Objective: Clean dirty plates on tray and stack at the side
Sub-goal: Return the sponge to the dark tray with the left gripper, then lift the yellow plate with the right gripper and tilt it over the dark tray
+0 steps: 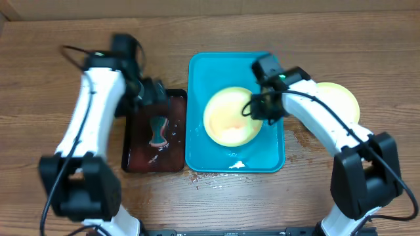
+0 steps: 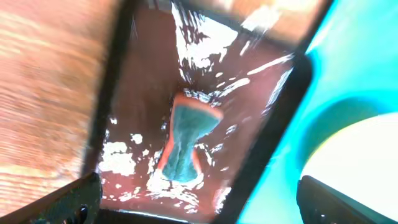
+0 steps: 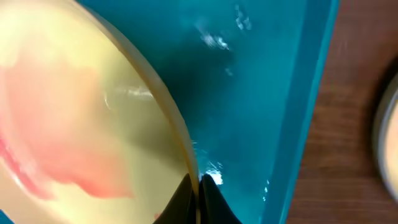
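The right tool (image 3: 199, 186) is pinched shut on the rim of a yellow-green rimmed plate (image 3: 74, 124), its two dark fingertips meeting at the plate's edge. A pink-red smear covers much of that plate's face. The plate lies inside the turquoise tray (image 3: 261, 93), near the tray's middle in the overhead view, with wet glints on the tray floor just beside it. Beyond the tray's right rim, a second yellow-green rimmed plate (image 1: 341, 98) sits on the wooden tabletop (image 1: 39, 98), apart from the tray.

The left tool (image 2: 205, 205) hangs with its fingers spread wide, holding nothing, above a smaller black tray (image 2: 112, 93) of reddish liquid. A teal sponge (image 2: 186, 140) lies in that liquid near the middle. The black tray stands just beside the turquoise tray's left rim.
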Robot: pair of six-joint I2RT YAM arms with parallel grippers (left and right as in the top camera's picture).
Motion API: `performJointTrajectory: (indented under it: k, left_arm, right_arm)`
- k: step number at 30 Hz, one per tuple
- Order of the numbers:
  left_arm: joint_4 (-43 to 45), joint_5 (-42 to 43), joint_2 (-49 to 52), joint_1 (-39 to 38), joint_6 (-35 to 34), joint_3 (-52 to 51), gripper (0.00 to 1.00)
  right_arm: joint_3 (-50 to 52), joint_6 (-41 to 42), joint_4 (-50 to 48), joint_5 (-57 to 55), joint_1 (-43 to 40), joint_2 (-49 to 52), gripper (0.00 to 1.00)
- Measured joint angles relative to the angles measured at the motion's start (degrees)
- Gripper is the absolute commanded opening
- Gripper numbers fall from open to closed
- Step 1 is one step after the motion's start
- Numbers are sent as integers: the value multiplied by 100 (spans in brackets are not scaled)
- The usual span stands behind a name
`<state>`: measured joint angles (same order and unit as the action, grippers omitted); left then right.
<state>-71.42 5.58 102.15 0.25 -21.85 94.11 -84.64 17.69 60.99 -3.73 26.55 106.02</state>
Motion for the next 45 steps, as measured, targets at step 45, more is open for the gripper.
performJointTrajectory:
  k: [45]
  left_arm:
    - [-575,-396,-614,1036,-2,1073,100]
  right_arm:
    - [-619,-146,-1725,-6505,4286,90,4]
